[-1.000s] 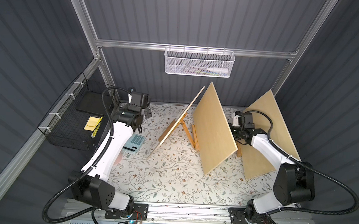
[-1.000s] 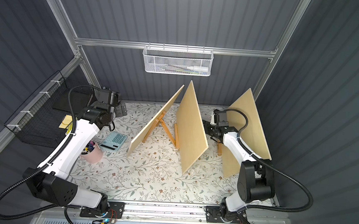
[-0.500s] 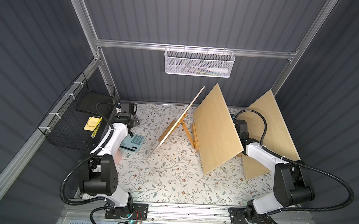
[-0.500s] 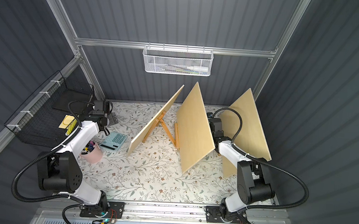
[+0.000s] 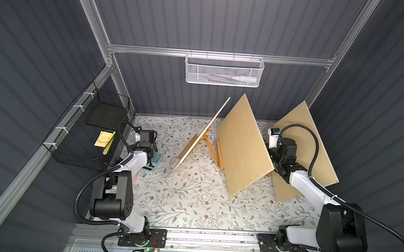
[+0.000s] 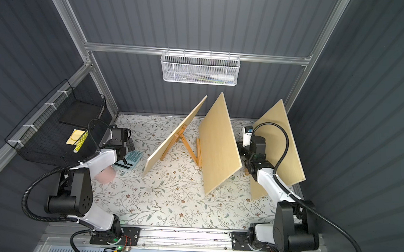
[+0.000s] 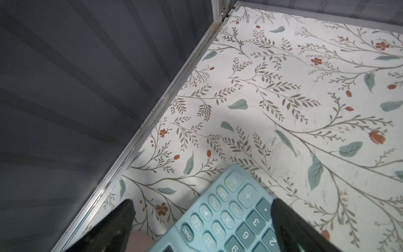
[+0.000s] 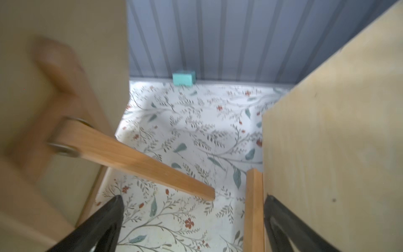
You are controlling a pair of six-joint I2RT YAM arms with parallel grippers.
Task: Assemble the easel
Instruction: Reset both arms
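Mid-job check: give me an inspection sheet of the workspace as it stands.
Surface: floral tabletop, nothing amiss seen.
Job's things: left board, middle board and right board stand tilted; easel legs show beside the left one.
Clutter: teal calculator, pink cup.
Grippers: left gripper open over the calculator; right gripper open between middle and right boards, empty.
Cables: left cable loops by the base; right cable arcs before the right board.
Surroundings: black wire basket, white mesh basket.

Top pair overhead, share easel (image 5: 209, 148); wrist cams close.
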